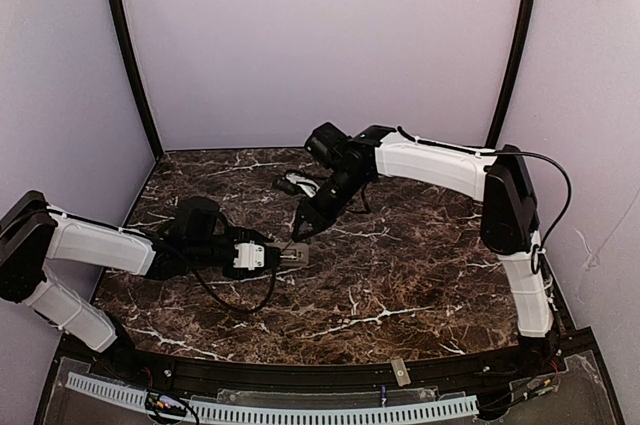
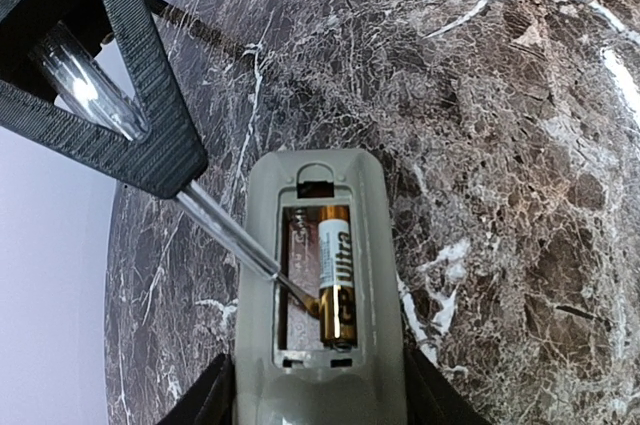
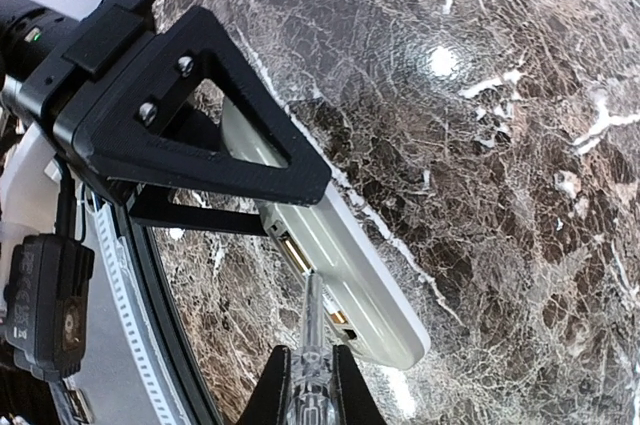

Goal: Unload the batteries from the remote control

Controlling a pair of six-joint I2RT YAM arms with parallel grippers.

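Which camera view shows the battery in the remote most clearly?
The left wrist view: it looks straight at the battery in the open remote control. The right wrist view shows only a gold sliver; the top view shows none.

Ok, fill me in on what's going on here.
The left pincer holds the remote control by one end, back side up, with the cover off. The right pincer grips a clear-handled screwdriver, its tip down inside the remote's open back against the end of a gold and black battery. That battery is not yet out. The slot beside it is empty.
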